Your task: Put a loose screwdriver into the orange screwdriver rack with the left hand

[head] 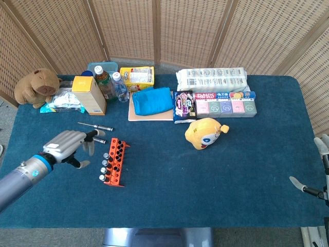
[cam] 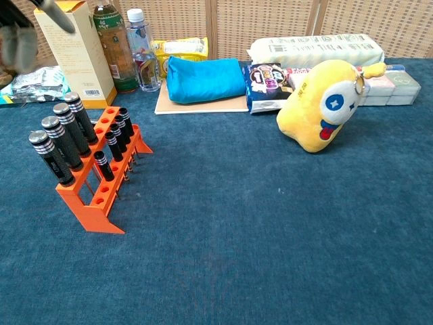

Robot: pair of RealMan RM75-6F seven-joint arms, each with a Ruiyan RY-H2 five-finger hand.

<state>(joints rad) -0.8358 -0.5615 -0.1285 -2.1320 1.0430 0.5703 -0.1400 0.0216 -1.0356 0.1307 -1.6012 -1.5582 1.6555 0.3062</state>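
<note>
The orange rack (head: 117,165) (cam: 101,193) stands left of centre and holds several black-handled screwdrivers. One loose screwdriver (head: 96,126) lies on the cloth behind the rack. The dark end of a second one (head: 101,140) shows just past my left hand's fingertips. My left hand (head: 69,144) hovers left of the rack with its fingers spread and nothing visibly in them; in the chest view it is a blur at the top left corner (cam: 19,40). Only fingertips of my right hand (head: 308,186) show at the table's right edge.
A tan box (head: 89,95), two bottles (head: 110,85), a blue pouch (head: 152,101) and snack packs line the back. A capybara plush (head: 36,87) sits at the far left, and a yellow plush (head: 205,133) (cam: 321,105) lies right of the rack.
</note>
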